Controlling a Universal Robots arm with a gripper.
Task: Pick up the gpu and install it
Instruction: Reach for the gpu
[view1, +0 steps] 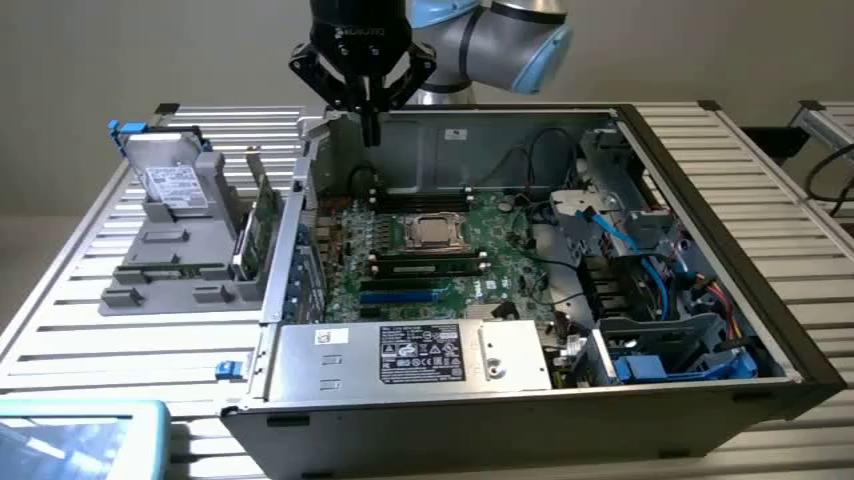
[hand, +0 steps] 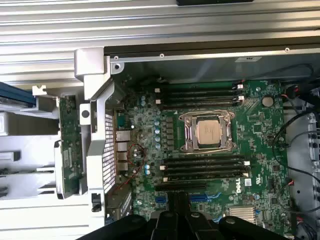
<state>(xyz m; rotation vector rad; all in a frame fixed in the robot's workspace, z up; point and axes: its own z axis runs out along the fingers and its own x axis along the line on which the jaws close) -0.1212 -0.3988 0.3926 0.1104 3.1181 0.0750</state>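
The gpu (view1: 252, 222) stands on edge in a grey holder (view1: 167, 265) outside the computer case, on the exterior view's left. In the wrist view the gpu (hand: 67, 145) shows its green circuit board face beside the case's rear wall. My gripper (view1: 371, 132) hangs above the back of the open case (view1: 694, 330), fingers pointing down and shut with nothing between them. It is up and to the exterior view's right of the card, not touching it. The wrist view has the gripper (hand: 177, 202) over the motherboard (hand: 250, 125), near the blue expansion slots (hand: 197, 198).
A grey hard drive with a white label (view1: 174, 185) sits upright in the holder's far end. Inside the case are the processor socket (view1: 437, 230), a power supply (view1: 414, 355), and drive cages with blue cables (view1: 654, 300). A pale blue object (view1: 80, 435) lies at the table's near corner.
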